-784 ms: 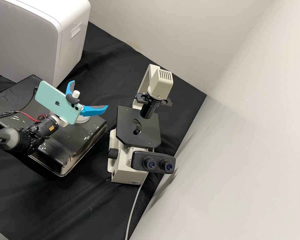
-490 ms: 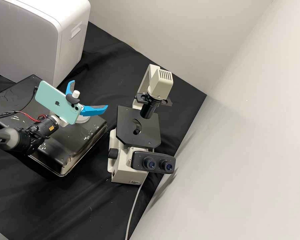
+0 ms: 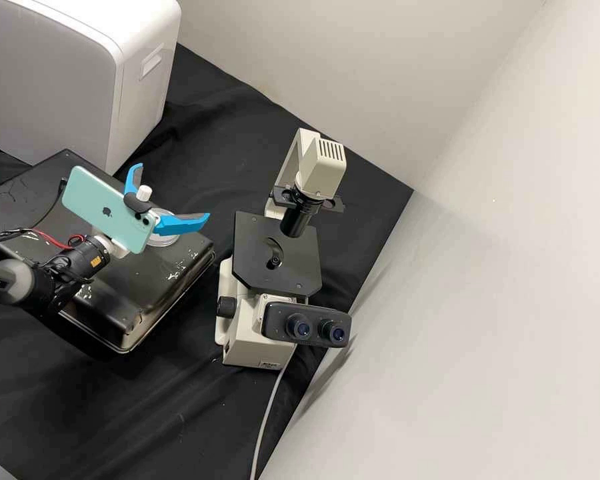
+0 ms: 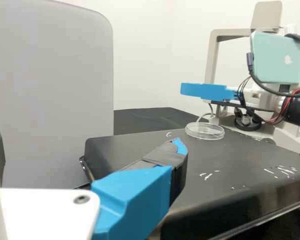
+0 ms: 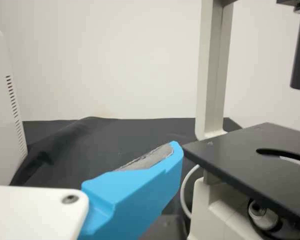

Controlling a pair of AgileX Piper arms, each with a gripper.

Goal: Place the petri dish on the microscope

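One petri dish (image 4: pixel 204 131) (one microscope (image 3: pixel 277 267))

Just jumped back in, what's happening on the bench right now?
The right gripper hangs open just above the petri dish, which lies on the black tray beside the microscope. Nothing is gripped, and the dish is not yet on the stage. The left gripper sits open, low at the tray's edge.

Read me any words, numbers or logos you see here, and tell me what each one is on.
On the right arm: small white lettering, too small to read.
On the microscope base: a dark mark, too blurred to read.
On the phone: a small dark logo, no letters.
Nothing can be quoted.
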